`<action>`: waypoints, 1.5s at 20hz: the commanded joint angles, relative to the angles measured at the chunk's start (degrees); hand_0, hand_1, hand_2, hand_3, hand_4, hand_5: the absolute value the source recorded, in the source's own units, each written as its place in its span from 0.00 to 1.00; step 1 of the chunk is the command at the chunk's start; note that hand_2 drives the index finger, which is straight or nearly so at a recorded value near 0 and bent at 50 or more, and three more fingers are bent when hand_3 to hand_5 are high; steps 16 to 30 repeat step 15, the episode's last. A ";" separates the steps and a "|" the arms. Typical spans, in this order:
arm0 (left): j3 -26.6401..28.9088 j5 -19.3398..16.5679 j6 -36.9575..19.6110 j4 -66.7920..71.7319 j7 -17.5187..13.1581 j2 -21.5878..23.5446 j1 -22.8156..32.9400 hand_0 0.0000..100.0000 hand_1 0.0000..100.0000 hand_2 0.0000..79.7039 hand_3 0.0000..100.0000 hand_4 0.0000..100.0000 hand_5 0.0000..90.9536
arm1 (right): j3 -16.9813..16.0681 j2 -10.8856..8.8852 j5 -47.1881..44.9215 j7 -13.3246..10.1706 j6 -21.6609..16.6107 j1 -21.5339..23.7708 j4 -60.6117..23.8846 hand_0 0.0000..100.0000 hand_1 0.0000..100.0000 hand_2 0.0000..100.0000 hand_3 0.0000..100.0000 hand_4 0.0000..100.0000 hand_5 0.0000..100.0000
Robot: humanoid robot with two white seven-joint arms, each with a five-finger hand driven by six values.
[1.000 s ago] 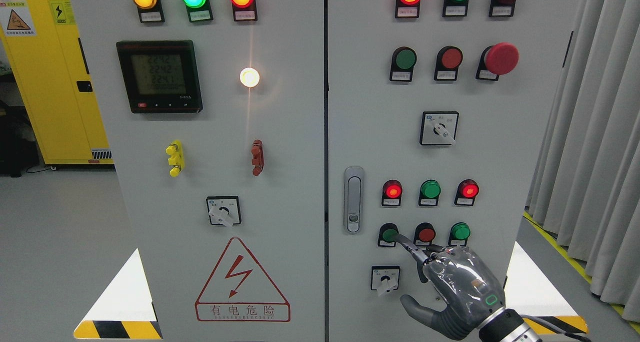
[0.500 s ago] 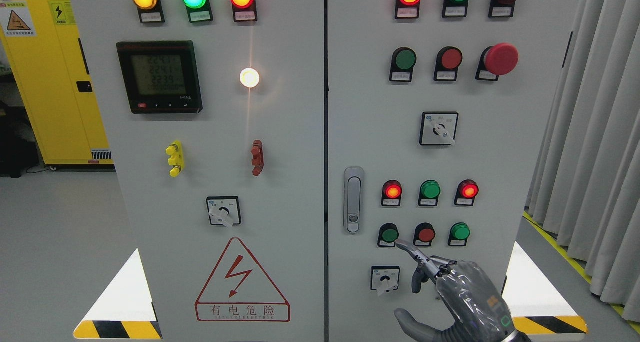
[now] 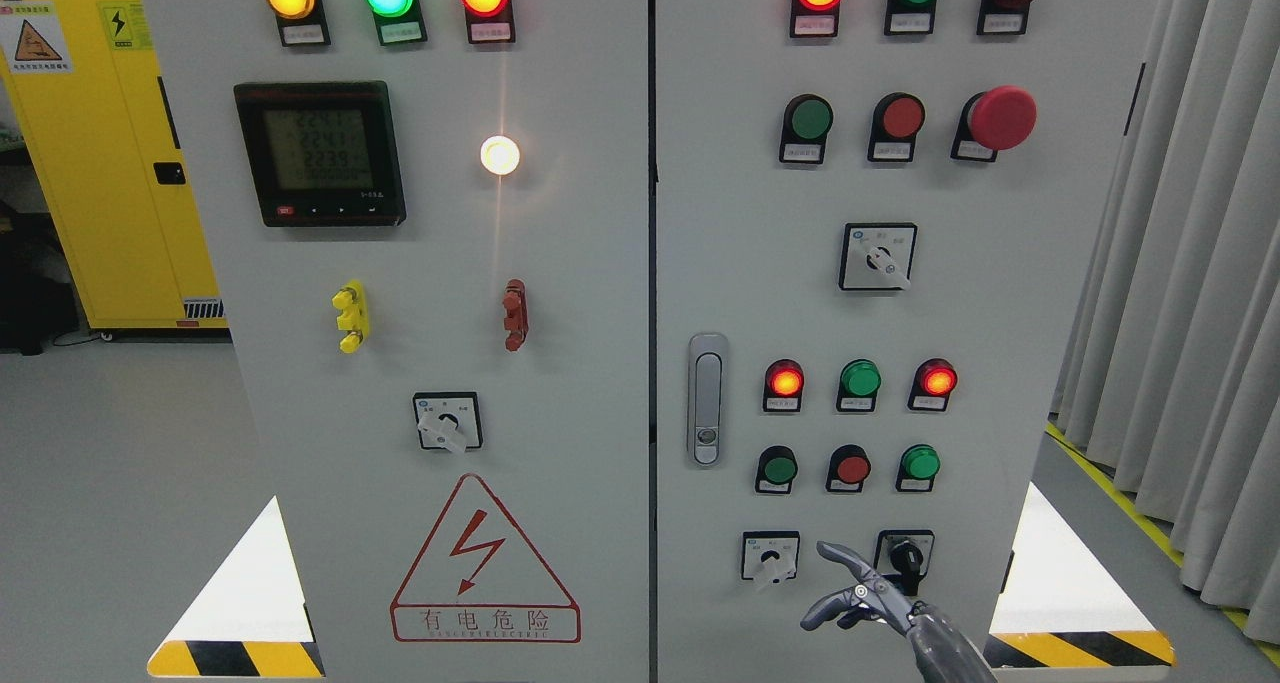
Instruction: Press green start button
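The green start button (image 3: 778, 468) is the left one of a row of three low on the right cabinet door (image 3: 960, 293); it is dark and nothing touches it. My right hand (image 3: 850, 595) shows only at the bottom edge, below and right of the button. Its index finger (image 3: 838, 558) points up and left, and the other fingers are opened out and hold nothing. The fingertip hangs between the two selector switches, well under the button row. The left hand is out of view.
A red button (image 3: 852, 468) and a second green button (image 3: 919, 461) sit right of the start button. Selector switches (image 3: 770, 555) (image 3: 905, 553) flank my finger. The door handle (image 3: 707, 398) is to the left, grey curtains (image 3: 1190, 263) to the right.
My right hand has pulled off the green start button and drawn back and right to the bottom edge, uncovering the right-hand selector switch. The lamps look unchanged.
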 commanded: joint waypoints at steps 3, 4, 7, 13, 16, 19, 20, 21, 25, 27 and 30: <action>-0.06 0.00 0.05 -1.58 -0.03 0.00 -1.67 0.12 0.56 0.00 0.00 0.00 0.00 | 2.65 -0.32 -14.27 0.44 2.39 2.14 -3.67 0.21 0.34 0.00 0.00 0.00 0.00; 0.02 0.00 0.05 -1.58 -0.03 0.00 -1.67 0.12 0.56 0.00 0.00 0.00 0.00 | 2.65 -0.23 -14.27 0.44 2.74 2.22 -3.67 0.21 0.34 0.00 0.00 0.00 0.00; 0.02 0.00 0.05 -1.58 -0.03 0.00 -1.67 0.12 0.56 0.00 0.00 0.00 0.00 | 2.83 -0.23 -14.45 0.61 3.01 2.75 -3.67 0.20 0.35 0.00 0.00 0.00 0.00; 0.02 0.00 0.05 -1.58 -0.03 0.00 -1.67 0.12 0.56 0.00 0.00 0.00 0.00 | 2.92 -0.32 -16.38 0.79 4.59 3.10 -3.59 0.21 0.36 0.00 0.00 0.02 0.00; 0.02 0.00 0.05 -1.58 -0.03 0.00 -1.67 0.12 0.56 0.00 0.00 0.00 0.00 | 2.92 -0.23 -16.47 0.79 4.76 3.19 -3.59 0.21 0.36 0.00 0.00 0.03 0.00; 0.02 0.00 0.05 -1.58 -0.03 0.00 -1.67 0.12 0.56 0.00 0.00 0.00 0.00 | 2.92 -0.23 -16.47 0.79 4.76 3.19 -3.59 0.21 0.36 0.00 0.00 0.03 0.00; 0.02 0.00 0.05 -1.58 -0.03 0.00 -1.67 0.12 0.56 0.00 0.00 0.00 0.00 | 2.92 -0.23 -16.47 0.79 4.76 3.19 -3.59 0.21 0.36 0.00 0.00 0.03 0.00; 0.02 0.00 0.05 -1.58 -0.03 0.00 -1.67 0.12 0.56 0.00 0.00 0.00 0.00 | 2.92 -0.23 -16.47 0.79 4.76 3.19 -3.59 0.21 0.36 0.00 0.00 0.03 0.00; 0.02 0.00 0.05 -1.58 -0.03 0.00 -1.67 0.12 0.56 0.00 0.00 0.00 0.00 | 2.92 -0.23 -16.47 0.79 4.76 3.19 -3.59 0.21 0.36 0.00 0.00 0.03 0.00; 0.02 0.00 0.05 -1.58 -0.03 0.00 -1.67 0.12 0.56 0.00 0.00 0.00 0.00 | 2.92 -0.23 -16.47 0.79 4.76 3.19 -3.59 0.21 0.36 0.00 0.00 0.03 0.00; 0.02 0.00 0.05 -1.58 -0.03 0.00 -1.67 0.12 0.56 0.00 0.00 0.00 0.00 | 2.92 -0.23 -16.47 0.79 4.76 3.19 -3.59 0.21 0.36 0.00 0.00 0.03 0.00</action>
